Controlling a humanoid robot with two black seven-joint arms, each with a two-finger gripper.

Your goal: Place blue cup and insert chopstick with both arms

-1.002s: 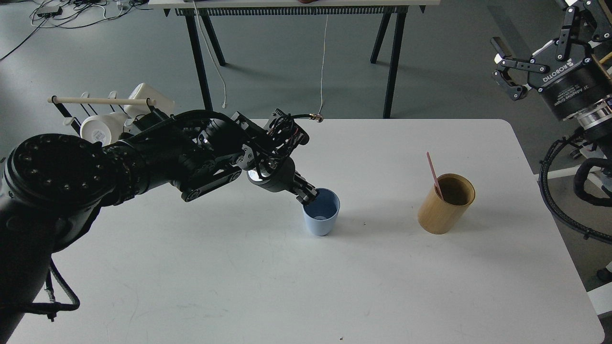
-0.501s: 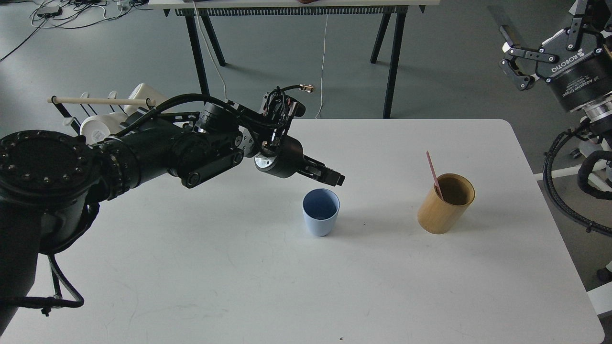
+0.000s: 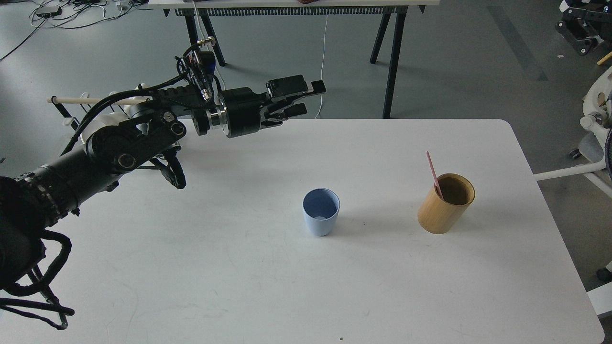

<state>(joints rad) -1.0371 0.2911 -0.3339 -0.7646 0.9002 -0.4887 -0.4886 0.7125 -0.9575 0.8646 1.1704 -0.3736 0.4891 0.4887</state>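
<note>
From the head view, we are holding our left gripper (image 3: 306, 98) in the air over the table's (image 3: 239, 267) far left part, well apart from the cup (image 3: 321, 211), with its fingers (image 3: 318, 87) spread apart and nothing between them. The cup is standing upright on the table near the middle, mouth up. To its right, apart from it, a bamboo holder (image 3: 445, 203) is standing with a pink chopstick (image 3: 433, 173) leaning out of it. At the top right corner, a dark bit of our right gripper (image 3: 581, 26) is showing; we cannot tell how its fingers stand.
</note>
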